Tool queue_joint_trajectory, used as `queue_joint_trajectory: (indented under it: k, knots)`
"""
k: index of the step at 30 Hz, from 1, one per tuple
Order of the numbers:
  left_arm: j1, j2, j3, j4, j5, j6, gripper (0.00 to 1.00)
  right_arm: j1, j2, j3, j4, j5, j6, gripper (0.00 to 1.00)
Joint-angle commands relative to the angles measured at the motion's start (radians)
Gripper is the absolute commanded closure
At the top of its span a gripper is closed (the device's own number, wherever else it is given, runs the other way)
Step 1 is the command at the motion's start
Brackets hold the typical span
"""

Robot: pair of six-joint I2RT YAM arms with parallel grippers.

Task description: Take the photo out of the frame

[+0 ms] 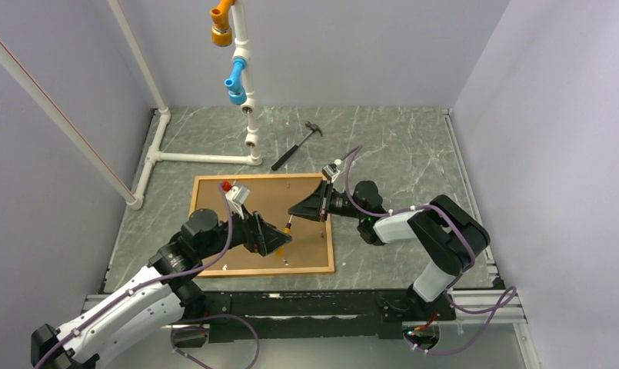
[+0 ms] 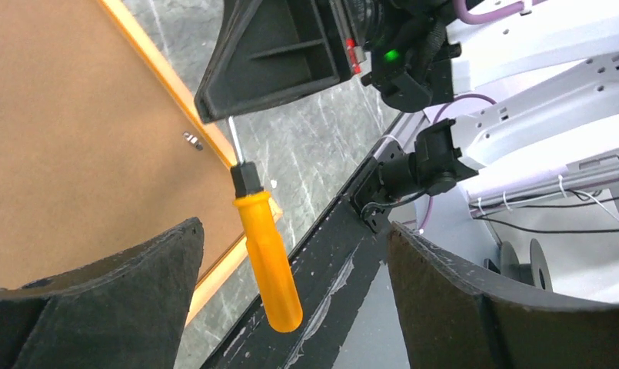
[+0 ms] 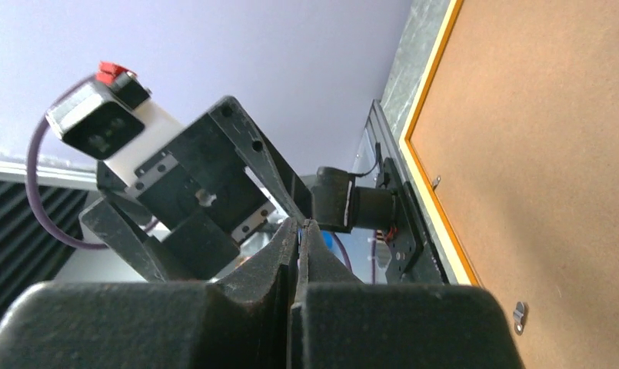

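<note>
The frame (image 1: 331, 247), a thin orange border, lies face down on the table with the photo's brown board back (image 1: 264, 196) facing up. The printed side is hidden. Both grippers meet above its right half. My right gripper (image 1: 292, 212) is shut on the metal shaft of an orange-handled screwdriver (image 2: 267, 257), which hangs from its tip. My left gripper (image 2: 293, 231) stands open, its fingers on either side of the handle and apart from it. In the right wrist view the right gripper (image 3: 301, 224) shows no gap between its fingers, with the orange frame (image 3: 429, 92) edge and board back (image 3: 537, 154) beside it.
A small metal clip (image 2: 191, 140) sits on the board near the border, another clip (image 3: 520, 311) at the lower edge. A hammer (image 1: 297, 144) lies behind the frame. A white pipe structure (image 1: 206, 157) with blue (image 1: 235, 77) and orange (image 1: 221, 23) fittings stands at the back left.
</note>
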Motion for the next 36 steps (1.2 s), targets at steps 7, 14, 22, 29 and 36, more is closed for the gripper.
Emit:
queue_joint_trajectory:
  k: [7, 14, 22, 29, 36]
  knots:
    - [-0.004, -0.078, -0.061, -0.052, -0.139, -0.077, 0.11, -0.006, 0.008, -0.002, 0.121, 0.172, 0.109, 1.0]
    - [-0.004, -0.03, -0.057, 0.063, -0.158, -0.045, 0.14, -0.003, -0.014, 0.014, 0.071, 0.245, 0.128, 1.0]
    - [-0.003, 0.036, -0.041, 0.153, -0.187, -0.026, 0.31, 0.021, -0.016, 0.026, 0.05, 0.278, 0.115, 1.0]
    - [-0.004, 0.073, -0.012, 0.17, -0.184, -0.002, 0.57, 0.041, -0.005, 0.027, 0.051, 0.28, 0.113, 1.0]
    - [-0.003, 0.093, 0.01, 0.123, -0.168, 0.007, 0.95, 0.04, -0.009, 0.042, 0.039, 0.267, 0.101, 1.0]
